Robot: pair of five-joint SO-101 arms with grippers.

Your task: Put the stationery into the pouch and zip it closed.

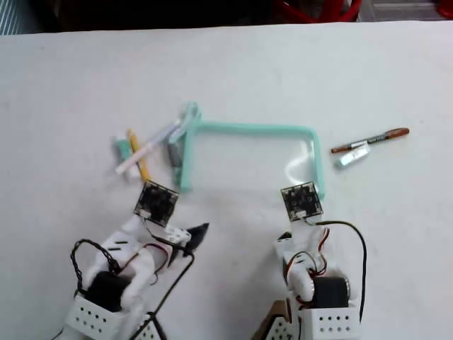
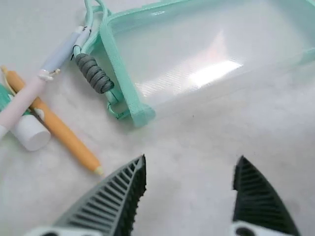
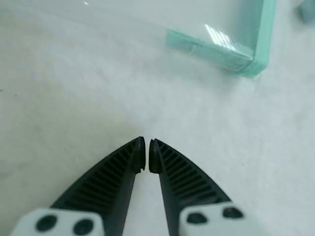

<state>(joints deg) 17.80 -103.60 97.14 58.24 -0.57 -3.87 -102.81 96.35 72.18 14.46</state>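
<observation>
**Two arms wait just short of a clear pouch, with stationery loose at both ends**

A clear pouch (image 1: pixel 248 159) with mint-green edging lies flat on the white desk (image 1: pixel 71 71), just ahead of both arms. The left end effector (image 2: pixel 189 189) hangs over bare desk with its jaws spread wide and nothing between them. The right end effector (image 3: pixel 146 153) has its jaws pressed together, empty, near the pouch's near right corner.

Most of the stationery sits at the pouch's left end, ahead of the left end effector and off to its left. An orange pen (image 2: pixel 56 128) and a pale pen (image 2: pixel 37 88) cross each other there, both lying slantwise, and the pale pen's far end reaches the pouch's corner. A short white cylinder (image 2: pixel 29 133) rests against them. A grey coiled cord (image 2: pixel 93 73) lies along the pouch's left edge. The left arm is plainly the nearer one to this cluster.

A brown marker (image 1: pixel 371 139) and a small pale item (image 1: pixel 352 156) lie past the pouch's right end, nearer the right arm. I cannot tell whether the zip is open. The crossed pens may hinder a clean pick.
</observation>
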